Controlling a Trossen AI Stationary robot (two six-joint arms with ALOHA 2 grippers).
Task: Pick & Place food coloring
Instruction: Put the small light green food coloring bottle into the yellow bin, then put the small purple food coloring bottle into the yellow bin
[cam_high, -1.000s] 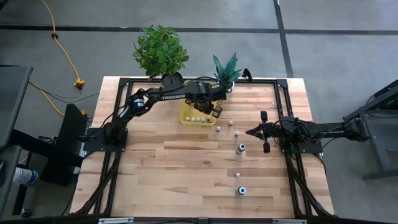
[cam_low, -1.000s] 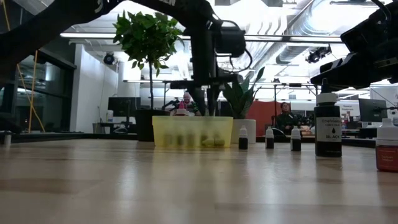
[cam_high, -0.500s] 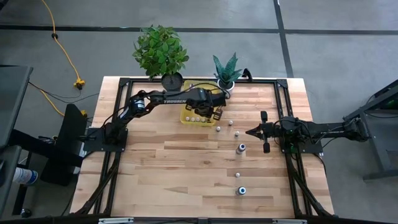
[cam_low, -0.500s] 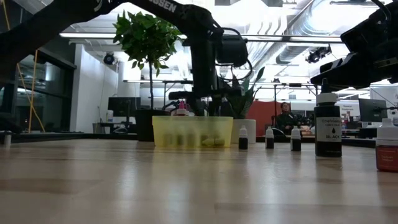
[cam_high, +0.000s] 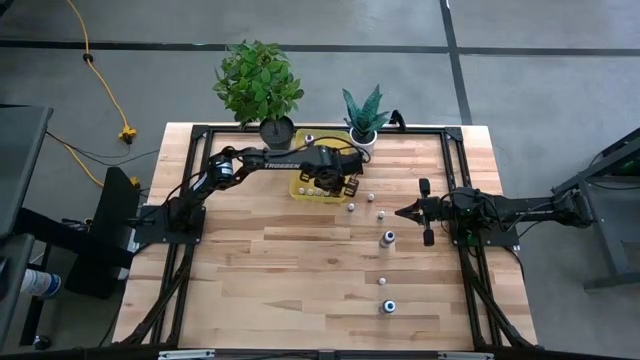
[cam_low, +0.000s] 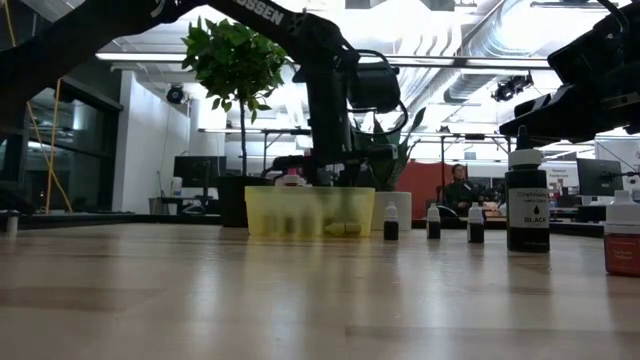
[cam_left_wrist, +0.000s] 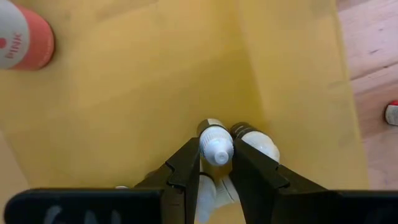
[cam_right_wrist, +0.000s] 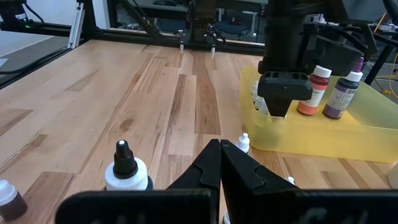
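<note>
My left gripper (cam_high: 336, 181) reaches down into the yellow bin (cam_high: 303, 188) at the table's far middle and is shut on a small white food coloring bottle (cam_left_wrist: 216, 149). Several more small bottles lie in the bin, one (cam_left_wrist: 256, 142) right beside the held one. A pink-topped bottle (cam_left_wrist: 22, 38) stands in the bin too. Other bottles stand on the wood: three tiny ones (cam_high: 351, 207) (cam_high: 381, 213), a larger dark one (cam_high: 387, 238), and two nearer ones (cam_high: 382, 281) (cam_high: 388, 306). My right gripper (cam_high: 402, 211) is shut and hovers right of them. My left gripper pinches the small white bottle between its two fingers (cam_left_wrist: 186, 168), just under its cap (cam_left_wrist: 217, 150). The fingers come from above, pointing down into the bin. The bottle stands upright, cap up, between them. Whether its base rests on the bin floor I cannot tell.
A leafy plant in a dark pot (cam_high: 260, 85) and a spiky plant in a white pot (cam_high: 362, 118) stand just behind the bin. A black frame (cam_high: 200, 130) borders the table. In the low view a large black bottle (cam_low: 527, 205) stands to the right. Bare wood lies toward the near edge.
My left gripper has come down from above the bin's rim into the bin and shifted slightly toward the table's near edge, carrying the small bottle with it. The right arm has kept still.
</note>
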